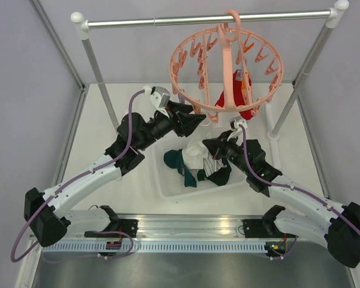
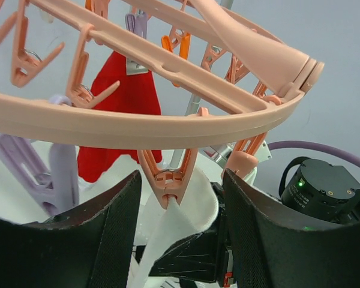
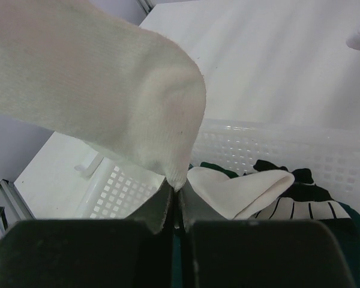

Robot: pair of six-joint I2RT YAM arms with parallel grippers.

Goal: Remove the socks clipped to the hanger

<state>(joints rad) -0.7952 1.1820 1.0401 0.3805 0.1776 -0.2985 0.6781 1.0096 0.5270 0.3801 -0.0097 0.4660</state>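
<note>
The salmon-pink ring hanger (image 1: 228, 66) hangs by its hook from the rail. A red sock (image 1: 243, 96) stays clipped on its far side. A white sock (image 2: 186, 210) hangs from a pink clip (image 2: 168, 180) on the near rim. My left gripper (image 2: 180, 222) stands open, its black fingers (image 2: 108, 234) on either side of that clip and apart from it. Just below, my right gripper (image 3: 177, 192) is shut on the lower tip of the same white sock (image 3: 108, 78). In the top view both grippers meet under the ring, left (image 1: 195, 123) and right (image 1: 210, 144).
Below the hanger a white perforated tray (image 1: 168, 186) holds dark teal socks (image 1: 177, 161), a striped sock (image 3: 294, 210) and a folded white sock (image 3: 240, 192). The silver rail (image 1: 168, 21) and its two posts frame the hanger. Purple clips (image 2: 54, 180) dangle left of my left fingers.
</note>
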